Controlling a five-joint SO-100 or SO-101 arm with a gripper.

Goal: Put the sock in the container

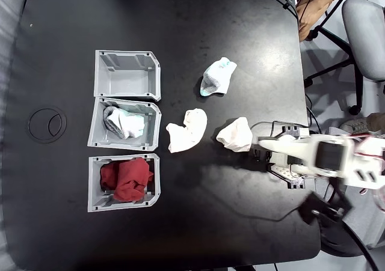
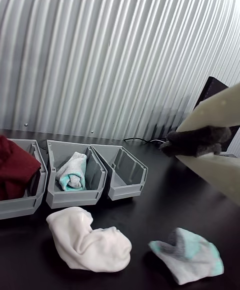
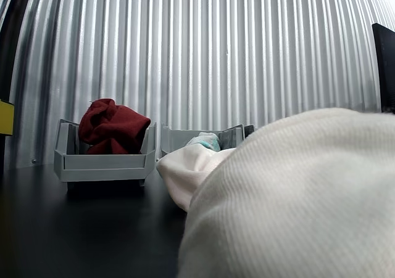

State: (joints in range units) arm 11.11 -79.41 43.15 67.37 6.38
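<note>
The small soft white sock (image 1: 125, 121) with mint patches and grey lies bunched inside the middle ribbed grey plastic bin (image 1: 96, 127), well apart from the hand (image 2: 197, 143). The hand's fingers are pressed together on nothing. Two loose white socks lie on the table between them.

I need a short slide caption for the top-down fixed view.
Three grey bins in a column, two holding cloth, with three loose socks on the black table.
</note>
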